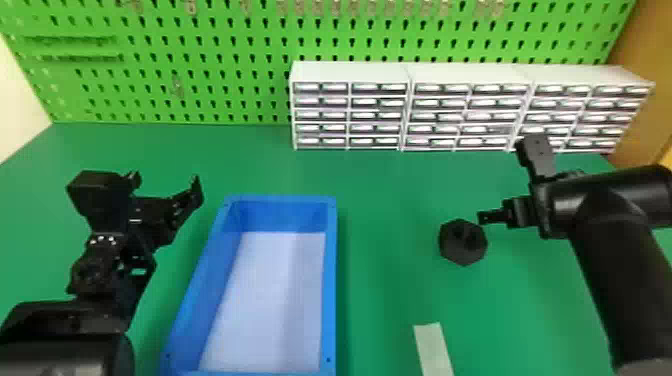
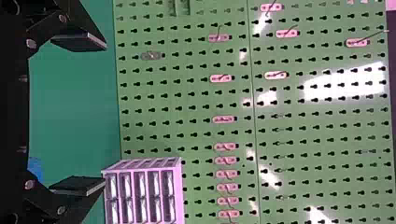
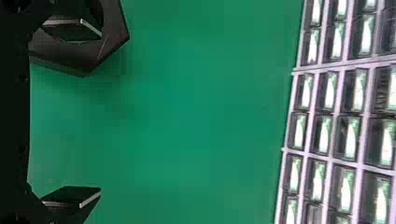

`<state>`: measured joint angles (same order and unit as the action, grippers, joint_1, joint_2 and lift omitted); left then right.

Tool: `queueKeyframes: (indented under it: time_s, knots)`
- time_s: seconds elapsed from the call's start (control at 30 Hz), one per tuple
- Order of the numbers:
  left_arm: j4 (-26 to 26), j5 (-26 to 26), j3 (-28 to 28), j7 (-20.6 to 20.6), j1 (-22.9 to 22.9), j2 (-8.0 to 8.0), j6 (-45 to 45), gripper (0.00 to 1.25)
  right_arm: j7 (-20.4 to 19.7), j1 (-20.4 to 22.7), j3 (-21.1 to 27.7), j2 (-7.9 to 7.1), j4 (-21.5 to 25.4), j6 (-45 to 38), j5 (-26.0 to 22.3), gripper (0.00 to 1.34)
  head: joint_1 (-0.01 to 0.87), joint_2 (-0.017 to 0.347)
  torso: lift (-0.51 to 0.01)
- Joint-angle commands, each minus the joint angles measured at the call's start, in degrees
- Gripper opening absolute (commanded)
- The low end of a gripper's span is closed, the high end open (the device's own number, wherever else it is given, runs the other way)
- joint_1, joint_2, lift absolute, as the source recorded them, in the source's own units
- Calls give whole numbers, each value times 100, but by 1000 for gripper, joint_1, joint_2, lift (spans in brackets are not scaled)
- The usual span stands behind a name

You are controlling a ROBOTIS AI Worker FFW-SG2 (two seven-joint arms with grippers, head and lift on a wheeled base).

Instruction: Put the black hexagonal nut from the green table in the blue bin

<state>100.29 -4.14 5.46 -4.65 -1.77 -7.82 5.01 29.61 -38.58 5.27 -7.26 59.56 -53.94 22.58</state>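
Observation:
The black hexagonal nut (image 1: 462,248) lies on the green table (image 1: 390,200), right of the blue bin (image 1: 329,280). My right gripper (image 1: 487,217) is at the nut's far right edge. In the right wrist view, my right gripper (image 3: 95,112) stands wide open; one finger overlaps the hole of the nut (image 3: 112,32) and the other is well away from it. Whether that finger touches the nut, I cannot tell. Left of the bin, my left gripper (image 1: 166,182) is held open; in the left wrist view, nothing sits between the fingers of my left gripper (image 2: 104,113).
White drawer cabinets (image 1: 350,72) stand along the back of the table, before a green pegboard (image 1: 200,45). A pale strip (image 1: 433,350) lies near the front, between the bin and my right arm. The bin's bottom has a whitish lining (image 1: 275,300).

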Motion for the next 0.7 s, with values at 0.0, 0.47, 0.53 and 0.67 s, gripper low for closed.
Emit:
queueKeyframes:
  time_s: [0.0, 0.47, 0.53, 0.67]
  knots:
    - [0, 10, -10, 0, 1, 0, 0, 1000, 97, -158, -8, 6, -287, -2, 168, 1210, 686, 52, -97]
    - [-9, 27, -18, 0, 19, 0, 9, 999, 176, -281, 53, 190, -550, 68, 414, 1207, 686, 52, -97]
    - [-9, 27, -18, 0, 19, 0, 9, 999, 185, -281, 106, 208, -612, 130, 414, 1207, 686, 52, -97]
    - [-9, 27, -18, 0, 19, 0, 9, 999, 176, -281, 177, 234, -726, 235, 414, 1206, 686, 52, -97]
